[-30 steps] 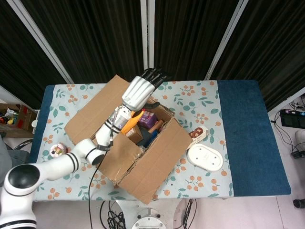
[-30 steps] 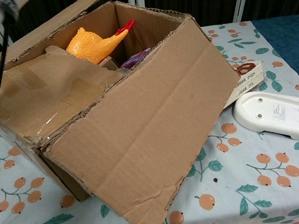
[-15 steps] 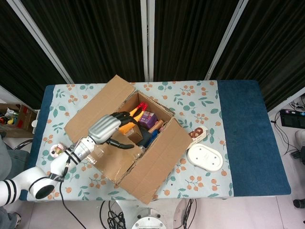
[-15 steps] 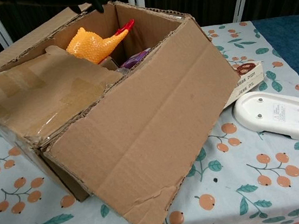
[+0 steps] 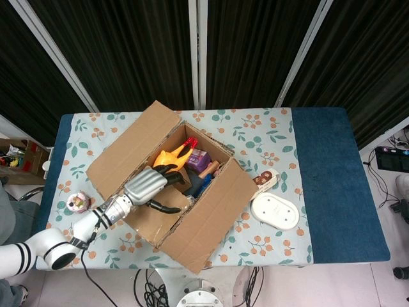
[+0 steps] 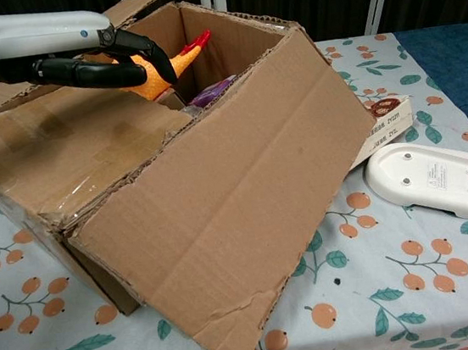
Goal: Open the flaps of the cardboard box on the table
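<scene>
While the cardboard box (image 5: 172, 192) sits mid-frame on the counter (image 5: 332, 179), the left hand (image 5: 148, 187) — fingers spread, holding nothing — hovers over the taped flap (image 6: 69, 152) still folded inward at lower left.

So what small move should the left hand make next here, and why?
Probably lower the left hand a little so its fingers hook the free edge of the near flap, then lift it outward. That flap lies folded over the box opening, while the side flaps are already out. The hand hangs just above it, holding nothing.
</scene>
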{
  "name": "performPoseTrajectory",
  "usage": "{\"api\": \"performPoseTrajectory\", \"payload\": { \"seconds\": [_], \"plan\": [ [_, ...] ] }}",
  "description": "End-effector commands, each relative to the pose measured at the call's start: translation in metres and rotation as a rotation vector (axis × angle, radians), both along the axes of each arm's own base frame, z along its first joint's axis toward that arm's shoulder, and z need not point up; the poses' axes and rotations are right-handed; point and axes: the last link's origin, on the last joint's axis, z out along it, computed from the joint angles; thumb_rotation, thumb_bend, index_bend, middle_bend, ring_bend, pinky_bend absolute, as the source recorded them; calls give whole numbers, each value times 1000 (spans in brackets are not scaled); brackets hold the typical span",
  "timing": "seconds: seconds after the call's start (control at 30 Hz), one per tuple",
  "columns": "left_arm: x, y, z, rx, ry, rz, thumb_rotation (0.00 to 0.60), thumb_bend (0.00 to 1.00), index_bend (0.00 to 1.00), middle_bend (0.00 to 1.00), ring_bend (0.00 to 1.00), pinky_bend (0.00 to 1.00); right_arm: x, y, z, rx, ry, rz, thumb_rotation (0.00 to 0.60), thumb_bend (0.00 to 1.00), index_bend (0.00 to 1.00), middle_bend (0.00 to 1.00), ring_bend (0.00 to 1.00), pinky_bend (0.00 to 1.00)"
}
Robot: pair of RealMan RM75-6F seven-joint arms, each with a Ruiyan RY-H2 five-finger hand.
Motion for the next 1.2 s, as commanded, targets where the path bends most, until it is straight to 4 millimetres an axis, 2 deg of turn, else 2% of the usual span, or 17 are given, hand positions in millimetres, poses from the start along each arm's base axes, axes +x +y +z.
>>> {"api": "performPoseTrajectory", "payload": {
  "seconds": [0.03, 0.5, 0.7, 0.93, 1.2],
  "plan": [
    [-5, -3, -5, 21, 59, -51, 61, 0, 269, 202, 75, 182, 0, -1, -1, 2, -2, 0, 600, 201, 0, 0, 0, 0],
    [-5, -15, -10, 19, 142, -133, 62, 0, 329, 302, 75, 179, -1, -4, -3, 2, -5, -2, 600, 193, 0, 0, 0, 0],
    [-2, -17, -7, 19, 122, -137, 60, 0, 352, 396, 76, 177, -2, -4, -1, -7, -9, -9, 600, 192, 0, 0, 0, 0],
    [6, -15, 4, 53, 81, -158, 64, 0, 399, 493, 92, 175, -2, -5, -2, -7, -12, -10, 600, 184, 0, 0, 0, 0],
    [13, -14, 24, 81, 44, -159, 64, 0, 426, 517, 102, 175, -1, -6, -1, -10, -13, -6, 600, 177, 0, 0, 0, 0]
  ]
}}
